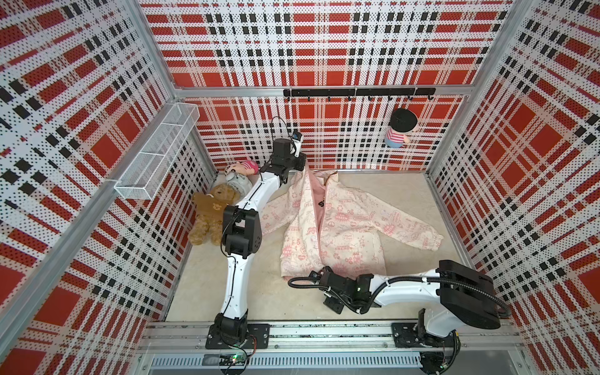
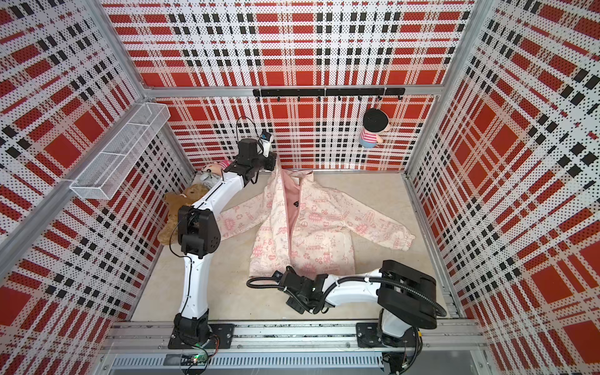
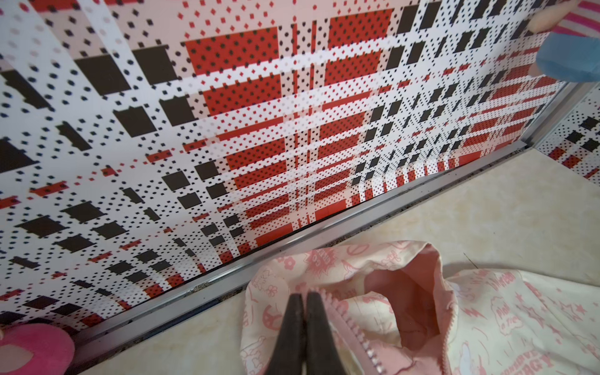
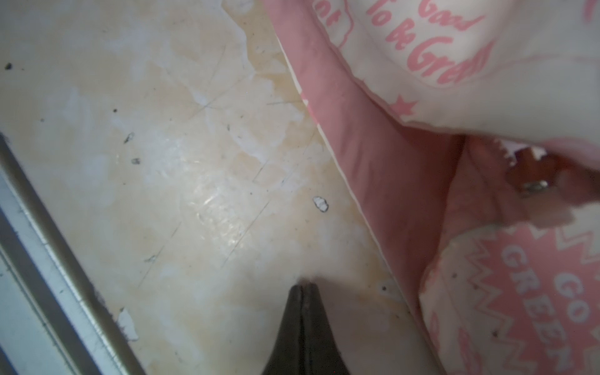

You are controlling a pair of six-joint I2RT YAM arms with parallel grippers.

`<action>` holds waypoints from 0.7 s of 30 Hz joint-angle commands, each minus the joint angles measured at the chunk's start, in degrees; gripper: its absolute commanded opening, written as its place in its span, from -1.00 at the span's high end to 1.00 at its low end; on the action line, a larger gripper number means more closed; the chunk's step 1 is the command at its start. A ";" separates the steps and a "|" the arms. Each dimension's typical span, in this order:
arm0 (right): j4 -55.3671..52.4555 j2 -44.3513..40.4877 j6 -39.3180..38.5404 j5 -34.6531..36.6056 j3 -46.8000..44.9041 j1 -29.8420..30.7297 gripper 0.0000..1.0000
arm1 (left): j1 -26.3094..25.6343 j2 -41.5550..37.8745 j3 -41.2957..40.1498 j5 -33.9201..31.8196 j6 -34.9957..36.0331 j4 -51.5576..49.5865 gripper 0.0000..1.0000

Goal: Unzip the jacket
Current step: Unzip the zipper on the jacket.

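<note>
Wire basket [image 1: 156, 152]: fixed to the left wall, above the toys.
Teddy bear [image 1: 211, 214]: lies in the far left corner of the worktop [image 1: 259, 292], with a pink-capped doll [image 1: 242, 168] just behind it.
Left pincer [image 3: 303, 297]: tips pressed together on the collar edge of the jacket [image 3: 487, 311], just beside the zipper [image 3: 357, 337] teeth. In both top views the cloth rises in a peak to it.
Jacket [image 1: 341, 227]: spread front-up mid-worktop, hood toward the back wall, sleeves out to either side. The front gapes from the collar down, showing pink lining.
Right pincer [image 4: 303, 287]: tips shut together, gripping nothing, low over bare worktop just beside the jacket's lower edge.
Hanging doll [image 1: 399, 130]: in a striped shirt, on the back wall under the hook rail [image 1: 357, 92], toward the right.
</note>
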 commanded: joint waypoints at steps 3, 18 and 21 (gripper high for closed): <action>-6.74 -4.89 8.29 10.23 -0.28 0.19 1.00 | 0.41 -3.19 -4.18 -0.64 -0.51 4.71 0.87; 9.47 -22.33 4.31 3.14 -6.34 -15.19 -0.31 | 0.35 -49.63 -63.21 2.42 -1.41 40.56 -0.96; 21.69 -22.55 6.63 -0.94 -12.82 -15.05 -0.38 | -0.20 -59.76 -74.00 14.24 4.22 37.09 -0.96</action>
